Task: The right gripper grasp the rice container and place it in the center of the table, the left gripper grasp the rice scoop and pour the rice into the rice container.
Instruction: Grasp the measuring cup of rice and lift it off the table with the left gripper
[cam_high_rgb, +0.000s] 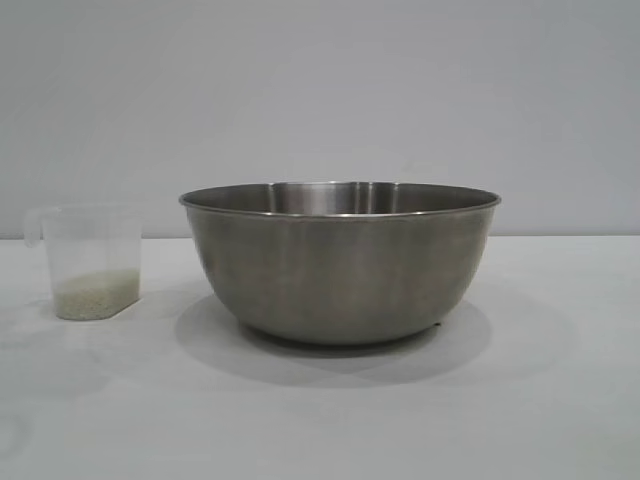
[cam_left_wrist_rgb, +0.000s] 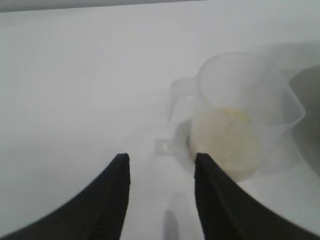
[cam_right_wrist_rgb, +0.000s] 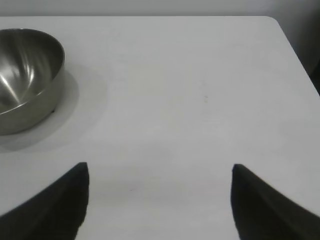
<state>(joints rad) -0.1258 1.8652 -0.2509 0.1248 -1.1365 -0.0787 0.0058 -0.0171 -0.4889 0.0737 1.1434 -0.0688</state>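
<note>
The rice container (cam_high_rgb: 340, 262), a large steel bowl, stands upright in the middle of the white table (cam_high_rgb: 540, 400). The rice scoop (cam_high_rgb: 92, 262), a translucent cup with a loop handle, stands to its left with a layer of rice (cam_high_rgb: 96, 293) in its bottom. Neither gripper shows in the exterior view. In the left wrist view my left gripper (cam_left_wrist_rgb: 161, 159) is open and empty, close to the scoop (cam_left_wrist_rgb: 240, 115) and its handle (cam_left_wrist_rgb: 181, 95), touching neither. In the right wrist view my right gripper (cam_right_wrist_rgb: 159, 167) is wide open and empty over bare table, well away from the bowl (cam_right_wrist_rgb: 25, 75).
The bowl's rim (cam_left_wrist_rgb: 309, 120) shows just beyond the scoop in the left wrist view. The table's far edge and rounded corner (cam_right_wrist_rgb: 272, 21) show in the right wrist view. A plain grey wall stands behind the table.
</note>
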